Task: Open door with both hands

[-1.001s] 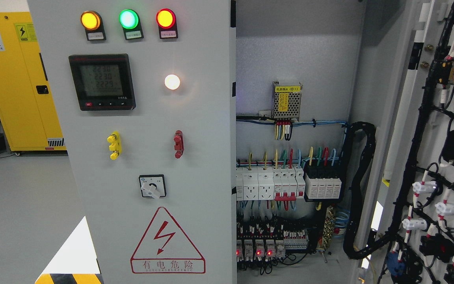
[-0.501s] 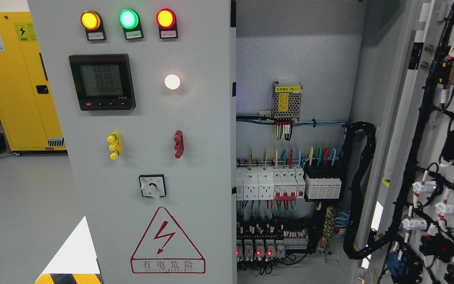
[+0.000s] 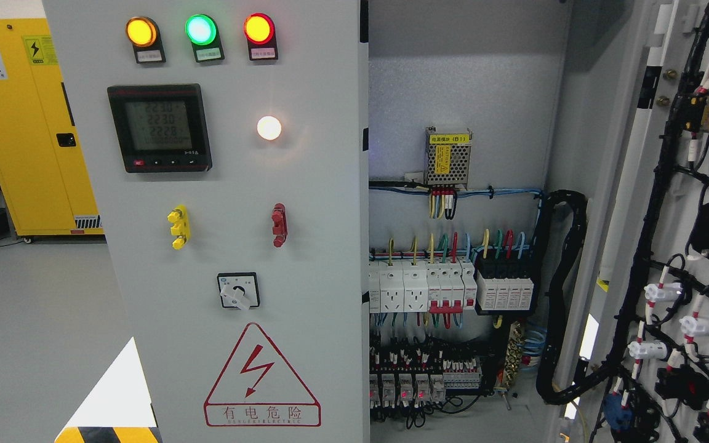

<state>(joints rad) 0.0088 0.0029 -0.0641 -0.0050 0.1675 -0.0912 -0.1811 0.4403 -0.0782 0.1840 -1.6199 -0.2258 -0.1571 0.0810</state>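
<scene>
A: Head view: anything moved in the last second?

B: Nothing. The right door [image 3: 668,215] stays swung wide at the right edge, wiring harness facing us, breakers [image 3: 419,286] exposed; the left door [image 3: 237,246] stays shut.

A: Hands?

B: Neither shows, so I can't tell their state. That door looks done.

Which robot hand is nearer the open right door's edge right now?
Cannot tell: neither robot hand is in view. The right door stands swung open, the left door closed.
</scene>
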